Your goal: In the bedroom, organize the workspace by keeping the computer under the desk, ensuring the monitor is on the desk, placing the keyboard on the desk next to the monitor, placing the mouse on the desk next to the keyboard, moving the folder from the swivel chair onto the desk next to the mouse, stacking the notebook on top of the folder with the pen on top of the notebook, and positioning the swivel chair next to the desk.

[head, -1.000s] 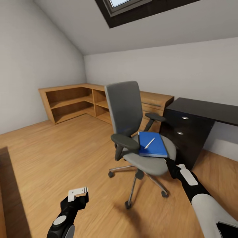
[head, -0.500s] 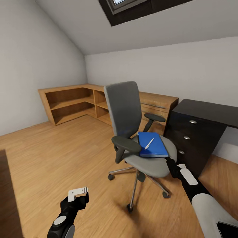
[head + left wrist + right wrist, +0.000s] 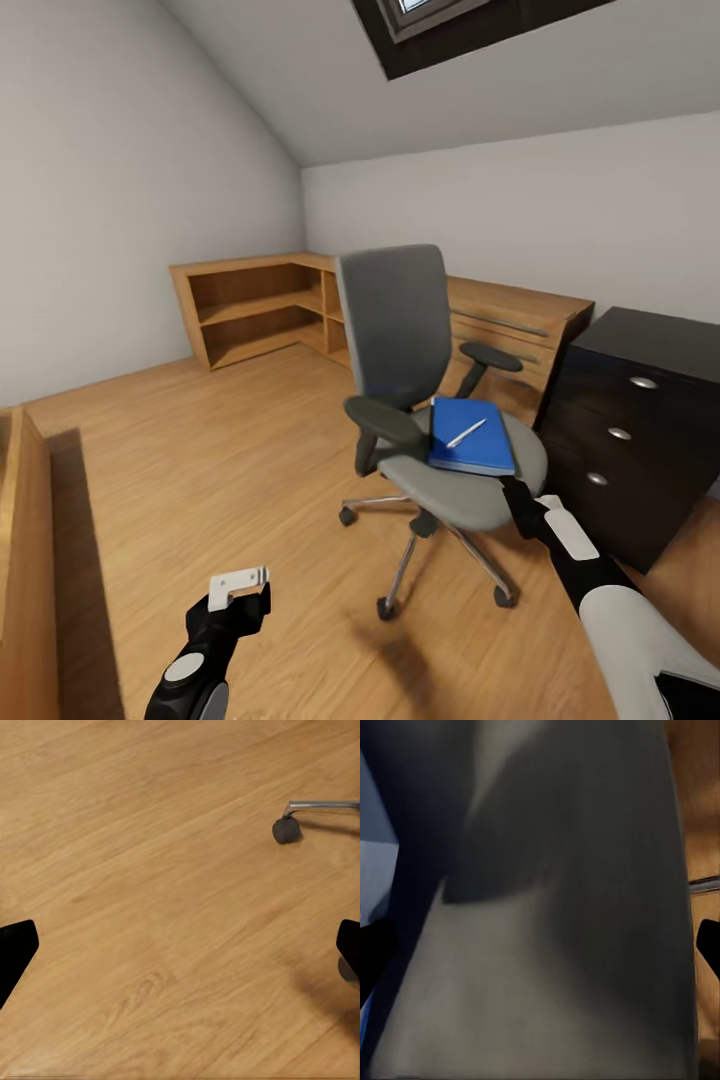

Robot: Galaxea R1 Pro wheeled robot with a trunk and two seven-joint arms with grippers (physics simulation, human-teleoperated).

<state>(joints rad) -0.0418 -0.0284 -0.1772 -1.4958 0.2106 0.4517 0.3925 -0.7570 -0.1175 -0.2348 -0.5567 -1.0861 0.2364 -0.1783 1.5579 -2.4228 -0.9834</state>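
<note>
The grey swivel chair (image 3: 400,330) stands mid-room on the wooden floor. On its seat lies the blue folder (image 3: 472,445), and the white pen (image 3: 465,433) rests across it. To the right is the desk (image 3: 655,335), its black three-drawer unit facing me. My right gripper (image 3: 512,495) reaches the seat's front edge, and its fingers stand wide open with the seat (image 3: 555,967) close up between them. My left gripper (image 3: 238,585) hangs low over the floor, open and empty (image 3: 180,952). Monitor, keyboard, mouse, computer and notebook are out of view.
A light wooden L-shaped shelf and drawer unit (image 3: 260,305) runs along the far walls. A wooden edge (image 3: 25,560) rises at the left. One chair caster (image 3: 286,829) and its metal leg lie near the left gripper. The ceiling slopes, with a skylight (image 3: 430,15).
The whole picture has slid to the right, so the camera has turned. The chair stays against my right gripper. Both grippers keep their pose and stay open.
</note>
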